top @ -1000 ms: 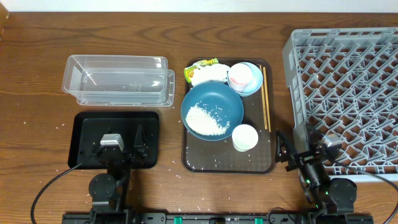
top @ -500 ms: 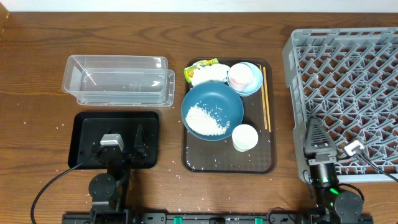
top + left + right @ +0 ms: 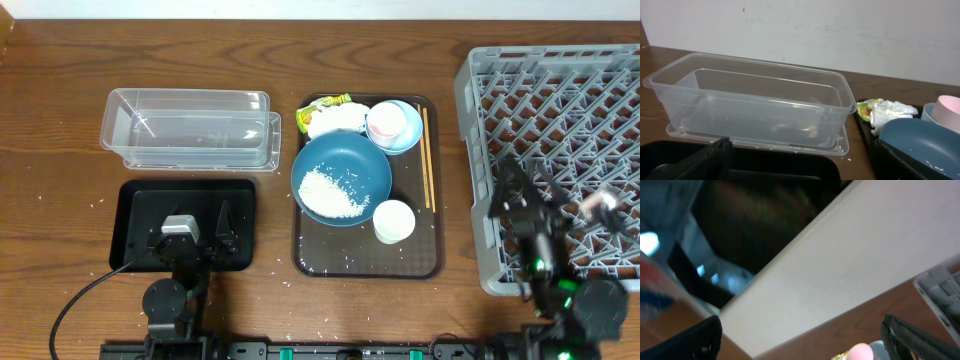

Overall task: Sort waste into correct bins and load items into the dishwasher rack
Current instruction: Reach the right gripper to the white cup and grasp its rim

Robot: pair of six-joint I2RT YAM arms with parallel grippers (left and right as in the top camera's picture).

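waste: loose rice grains lie in the deep-blue bowl; a crumpled napkin with its yellow-green wrapper sits at the far left corner of the brown serving tray.
dishes: light-blue bowl holding the pink cup, a white cup near the tray's front, and chopsticks along its right edge. all are on the tray, none in the rack.
bins: clear tub and black tray stand on the counter left of the serving tray; neither shows any waste inside.
dishwasher rack: grey crate at the right, nothing loaded.
left gripper: low over the black tray, facing the clear tub, fingers apart and holding nothing.
right gripper: blurred above the rack's near left part; its wrist view shows fingers spread at both edges of the frame, nothing between them.
step in hand: judged the very start, since no item is sorted; the right arm looks to be heading for its first pick.
next move calls for: swinging the right gripper left off the rack and down over the tray's right side, most likely to the white cup or chopsticks, with the jaws kept wide and clear of the rack wall.
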